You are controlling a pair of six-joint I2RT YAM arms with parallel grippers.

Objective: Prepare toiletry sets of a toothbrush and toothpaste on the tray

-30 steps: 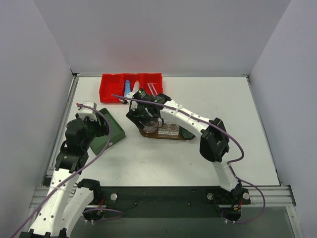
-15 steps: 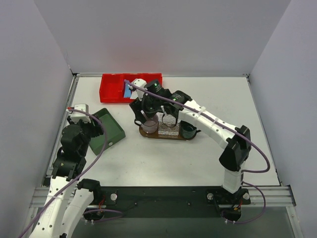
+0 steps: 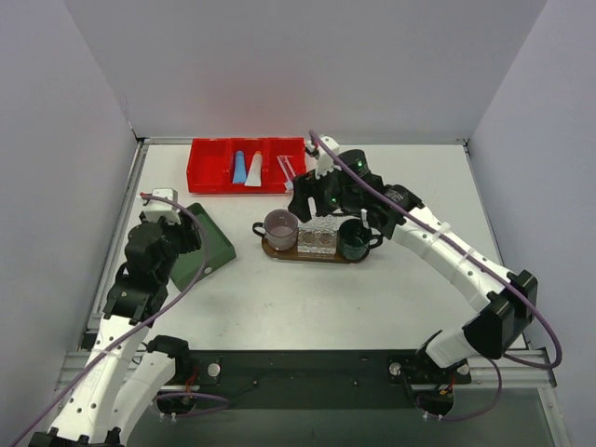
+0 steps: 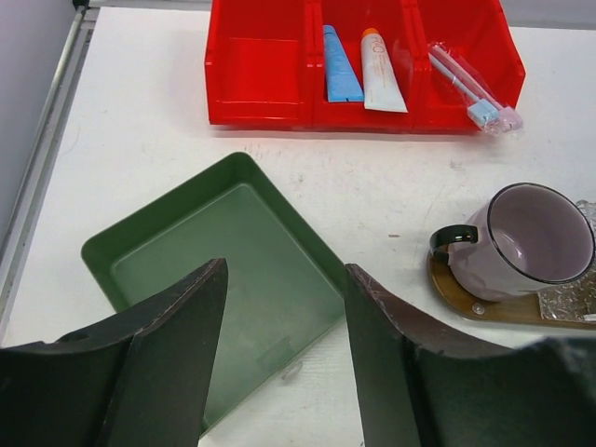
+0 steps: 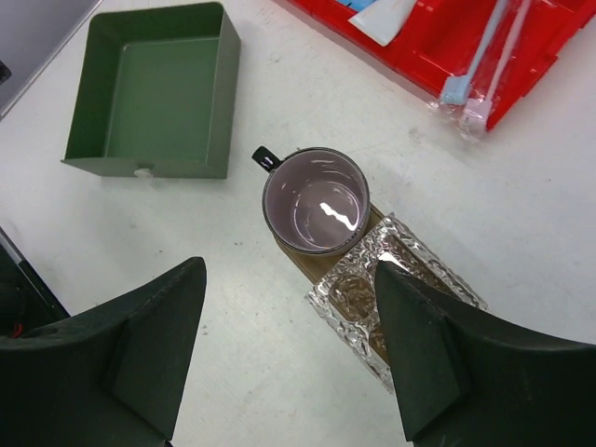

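The blue toothpaste tube (image 3: 239, 168) and the white tube (image 3: 254, 169) lie in the middle compartment of the red bin (image 3: 209, 166). The two toothbrushes (image 3: 286, 169) lie in its right compartment. In the left wrist view I see the blue tube (image 4: 341, 67), the white tube (image 4: 380, 73) and the toothbrushes (image 4: 470, 86). The brown oval tray (image 3: 277, 250) carries a purple mug (image 3: 281, 228), a clear crinkled holder (image 3: 317, 238) and a dark green mug (image 3: 354, 240). My right gripper (image 3: 321, 203) is open and empty above the tray's far side (image 5: 289, 270). My left gripper (image 4: 285, 270) is open and empty over the green box (image 4: 223, 270).
The dark green box (image 3: 205, 247) sits left of the tray, open side up. In the right wrist view the purple mug (image 5: 317, 200), the holder (image 5: 396, 279) and the red bin (image 5: 438, 42) lie ahead of the fingers. Grey walls close the table's left, back and right.
My right arm has swung right and back, from over the purple mug to the tray's far side, uncovering the red bin. My left arm has shifted only slightly.
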